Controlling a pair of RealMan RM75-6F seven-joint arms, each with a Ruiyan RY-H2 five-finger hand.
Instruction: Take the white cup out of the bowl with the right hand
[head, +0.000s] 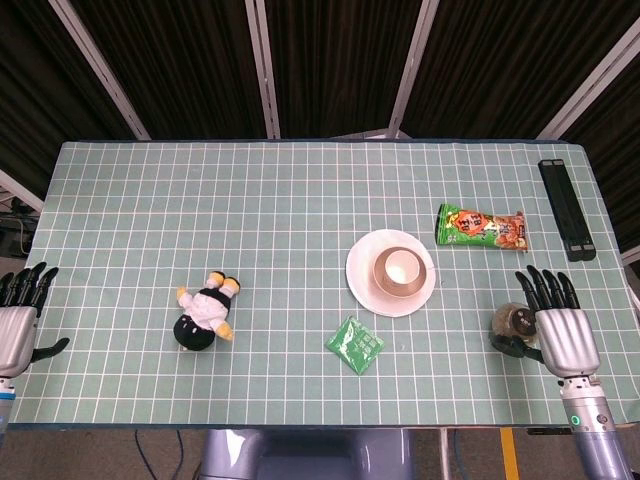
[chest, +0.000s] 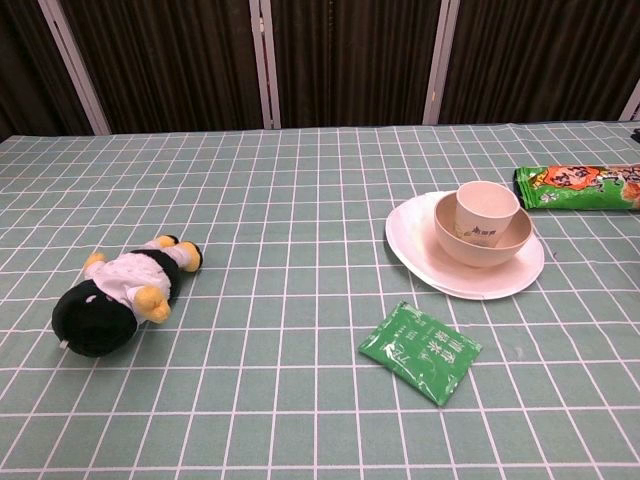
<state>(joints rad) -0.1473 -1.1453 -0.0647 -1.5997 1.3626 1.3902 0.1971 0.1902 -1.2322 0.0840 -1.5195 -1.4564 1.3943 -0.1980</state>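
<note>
standing upright, the white cup (chest: 487, 212) sits inside the bowl (chest: 455, 243).

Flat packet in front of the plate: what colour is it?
Green packet with white print, clearest in the chest view.

White cup (chest: 486, 213); green-gridded tablecloth (chest: 300, 200)

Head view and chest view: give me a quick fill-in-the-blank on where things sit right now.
1. The white cup stands inside the ____.
2. The bowl rests on a white ____.
3. The green sachet lies nearer the robot than the ____ does.
4. The right hand holds ____.

Missing words: bowl; plate; plate; nothing
</note>
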